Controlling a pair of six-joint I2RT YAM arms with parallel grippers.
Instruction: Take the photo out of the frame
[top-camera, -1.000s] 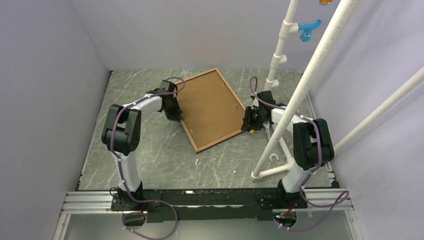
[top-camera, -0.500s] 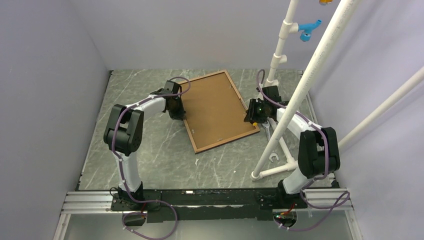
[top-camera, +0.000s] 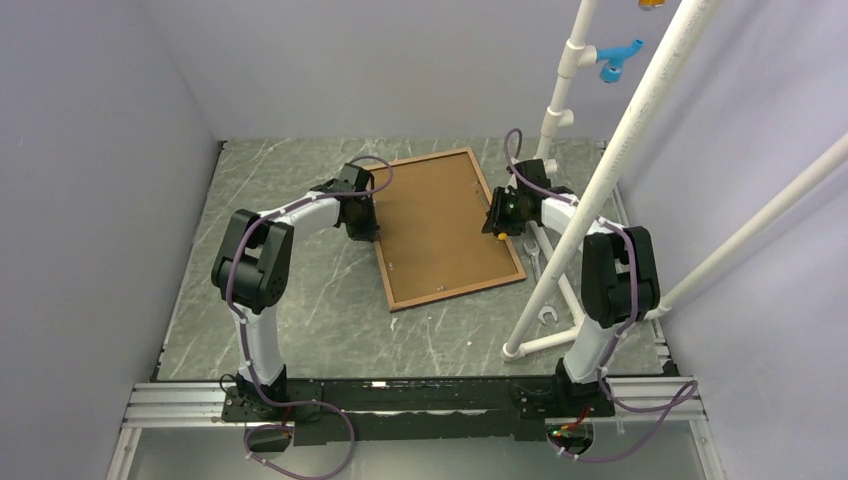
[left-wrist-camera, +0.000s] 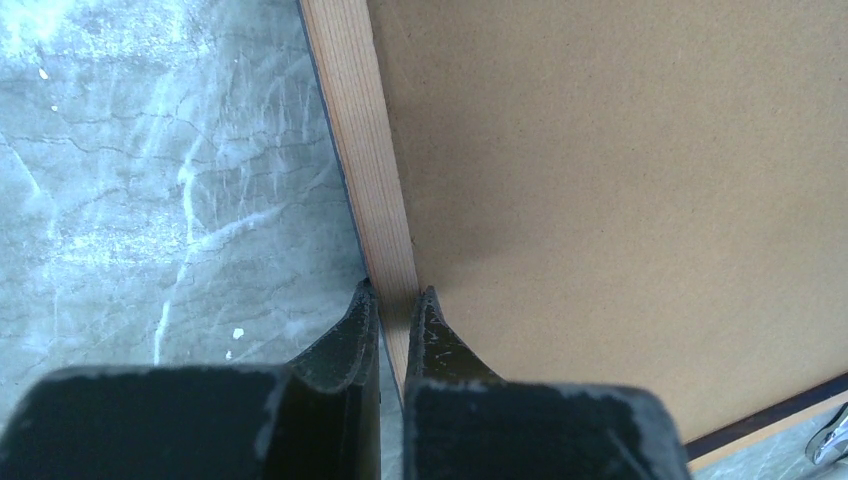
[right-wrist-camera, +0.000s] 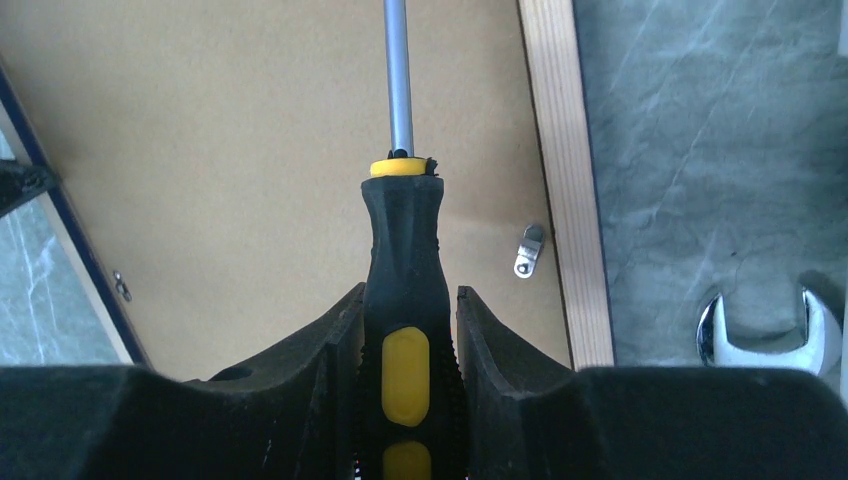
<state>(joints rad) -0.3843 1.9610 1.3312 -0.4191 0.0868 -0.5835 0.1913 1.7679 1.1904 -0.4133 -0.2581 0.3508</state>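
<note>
The frame (left-wrist-camera: 360, 130) lies face down at the far middle of the desk (top-camera: 300, 300), skewed, with its light wood back rim up and only a sliver of its navy edge showing. The photo (top-camera: 445, 225) sits inside it and fills it, flat, brown back up. The printed side is turned to the desk and cannot be seen. A small metal clip (right-wrist-camera: 528, 250) lies on the brown back just inside the right rim; whether it pins the sheet is hard to make out. In the top view a slanted white pipe (top-camera: 605, 180) crosses in front of the right arm and hides part of it. The left gripper (left-wrist-camera: 395, 300) is clenched, its tips at the frame's left rim, where wood meets brown sheet; I cannot tell whether they press it. The right gripper (right-wrist-camera: 408, 295) is over the photo's right part, grasping a black and yellow screwdriver (right-wrist-camera: 400, 250) by the handle. The steel shaft reaches out over the brown back, and its tip is cut off by the picture edge. A wrench (right-wrist-camera: 712, 335) lies on the desk just right of the frame, partly cut off.
</note>
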